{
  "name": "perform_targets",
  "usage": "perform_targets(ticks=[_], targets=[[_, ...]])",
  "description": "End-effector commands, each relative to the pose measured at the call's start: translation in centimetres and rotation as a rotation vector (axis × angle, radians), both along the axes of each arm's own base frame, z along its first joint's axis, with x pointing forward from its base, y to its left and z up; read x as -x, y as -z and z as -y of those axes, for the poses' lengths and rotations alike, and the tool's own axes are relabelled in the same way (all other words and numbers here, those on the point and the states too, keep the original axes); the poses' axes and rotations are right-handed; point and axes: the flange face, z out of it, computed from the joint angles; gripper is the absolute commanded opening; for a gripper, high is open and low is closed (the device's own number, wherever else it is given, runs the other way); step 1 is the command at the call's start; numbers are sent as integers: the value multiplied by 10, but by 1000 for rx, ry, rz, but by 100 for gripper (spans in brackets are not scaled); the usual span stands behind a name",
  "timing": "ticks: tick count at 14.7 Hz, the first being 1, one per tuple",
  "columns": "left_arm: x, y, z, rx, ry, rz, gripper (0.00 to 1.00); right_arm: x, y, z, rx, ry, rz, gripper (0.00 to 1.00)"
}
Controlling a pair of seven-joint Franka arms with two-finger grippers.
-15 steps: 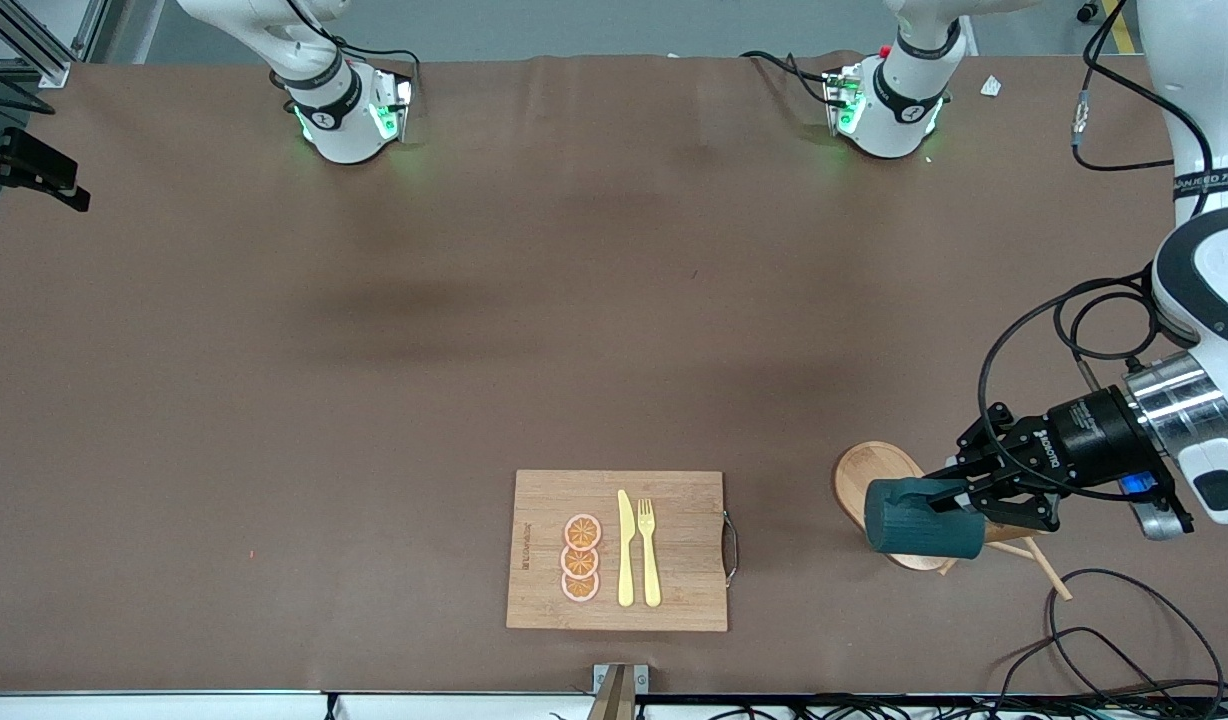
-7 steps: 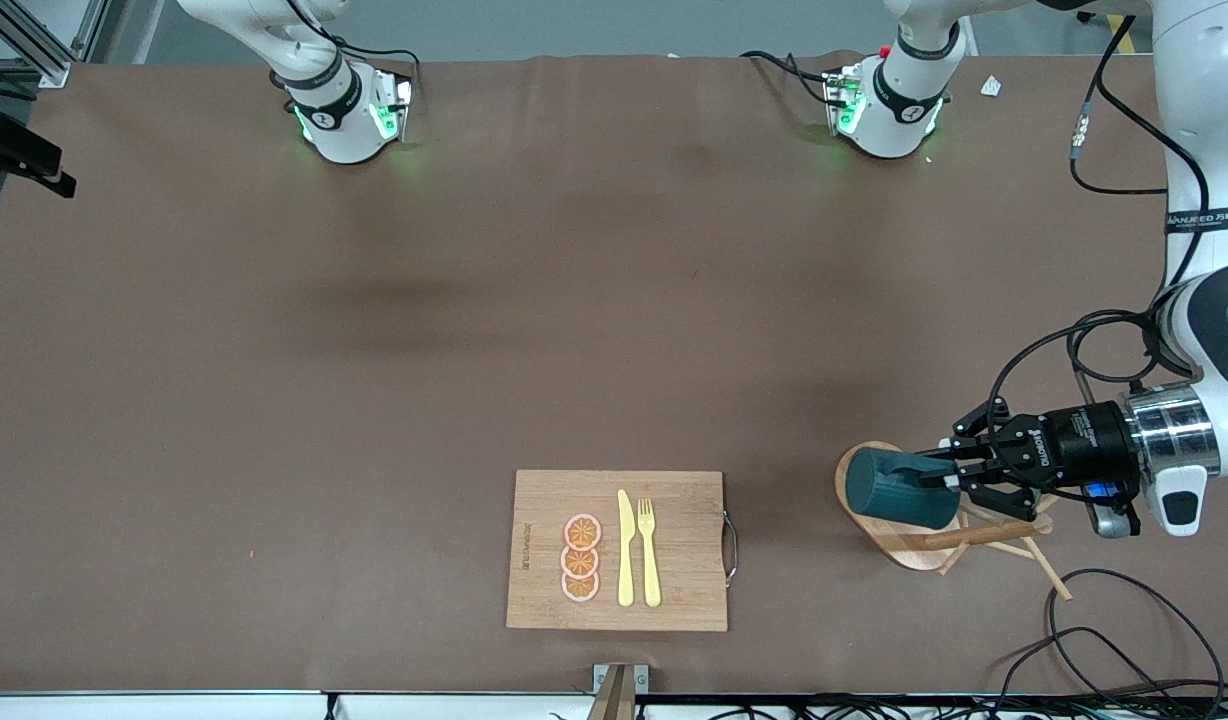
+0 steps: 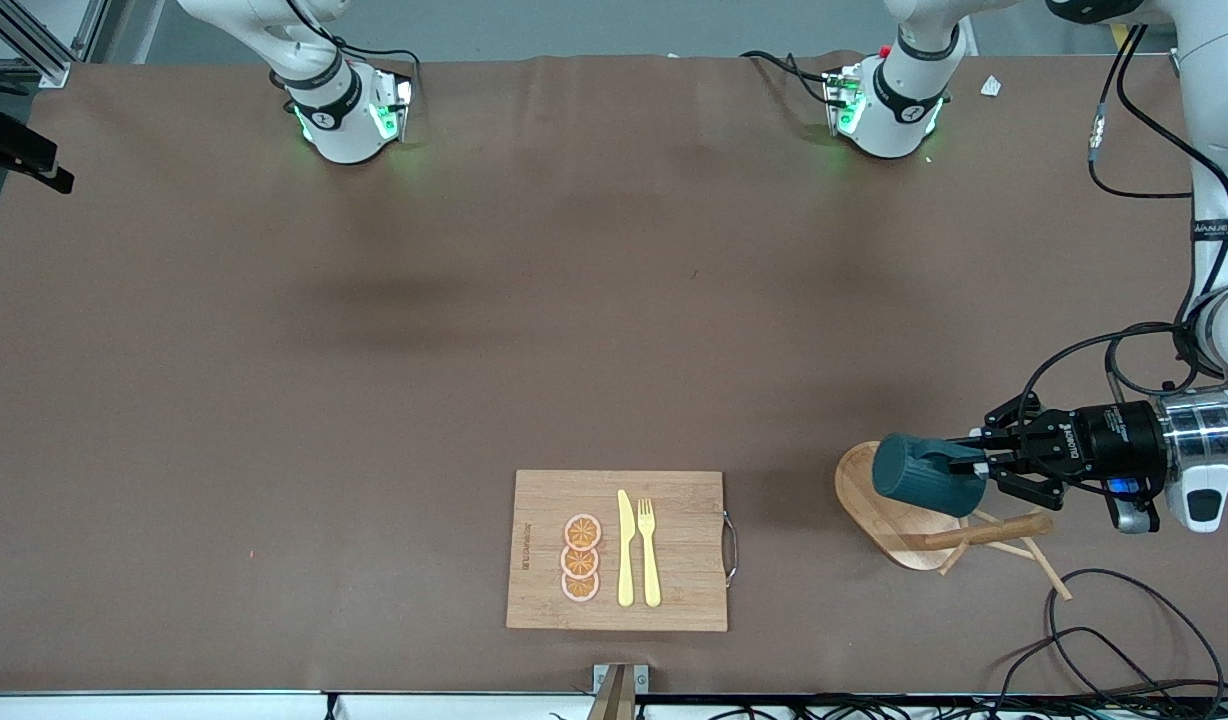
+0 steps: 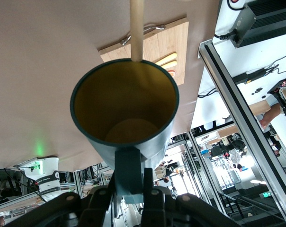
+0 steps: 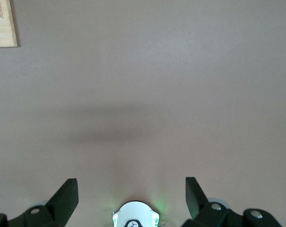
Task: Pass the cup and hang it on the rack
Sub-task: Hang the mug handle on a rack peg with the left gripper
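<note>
My left gripper [image 3: 979, 468] is shut on the side handle of the dark teal cup [image 3: 924, 475] and holds it on its side in the air over the wooden rack [image 3: 874, 505]. The cup's open mouth faces my left wrist camera. In the left wrist view the cup's mustard inside [image 4: 124, 109] fills the middle, my fingers [image 4: 147, 187] clamp the handle, and a wooden rod of the rack [image 4: 136, 28] reaches the cup's rim. The rack's post [image 3: 984, 530] and thin pegs show below the cup. My right gripper [image 5: 131, 194] is open and empty, high over bare table near its own base.
A wooden cutting board [image 3: 619, 550] with a yellow knife, a yellow fork and three orange slices lies near the front edge, beside the rack. Black cables [image 3: 1104, 620] loop on the table by the rack at the left arm's end.
My left gripper has carried the cup from over the rack's pegs to over its base, and the wrist has levelled out. The right arm has barely moved.
</note>
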Motion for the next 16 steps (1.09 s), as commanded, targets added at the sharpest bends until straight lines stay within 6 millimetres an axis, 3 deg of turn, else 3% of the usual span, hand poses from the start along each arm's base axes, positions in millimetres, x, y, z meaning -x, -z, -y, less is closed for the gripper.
perform_targets(ticks=[1, 12, 16], targets=[[-2, 1, -2, 44, 1, 8, 1, 8, -4, -10, -8, 18, 5, 100], [-8, 35, -50, 126, -76, 29, 1, 6, -5, -24, 38, -19, 11, 100], [-9, 52, -55, 130, -75, 29, 1, 6, -6, -20, 36, -9, 11, 100]])
